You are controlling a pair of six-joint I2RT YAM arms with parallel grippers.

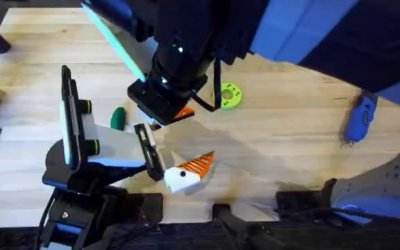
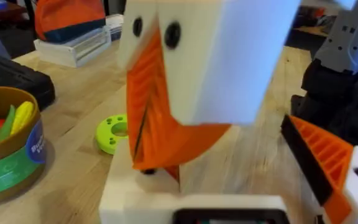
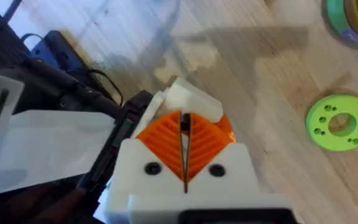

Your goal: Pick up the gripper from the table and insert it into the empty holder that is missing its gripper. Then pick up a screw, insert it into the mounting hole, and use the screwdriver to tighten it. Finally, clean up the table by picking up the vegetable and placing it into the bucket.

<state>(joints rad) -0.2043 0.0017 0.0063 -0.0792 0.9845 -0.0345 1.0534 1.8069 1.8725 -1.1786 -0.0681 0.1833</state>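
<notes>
Near the table's (image 1: 276,139) middle, my right claw (image 3: 185,134) is squeezed shut on a small screw. My left claw's (image 2: 241,124) grip, I cannot tell. In my left claw's holder sits the gripper (image 1: 189,170).

A light wooden table (image 1: 283,132) is carrying the scene. The screwdriver (image 1: 359,119) is lying toward its right edge. A bright green ring-shaped disc (image 1: 229,96) is sitting near the centre, and the vegetable (image 1: 119,117) is lying well to its left. The bucket (image 2: 8,149) is standing on the wood near the disc, with a black case (image 2: 11,74) resting behind it.
</notes>
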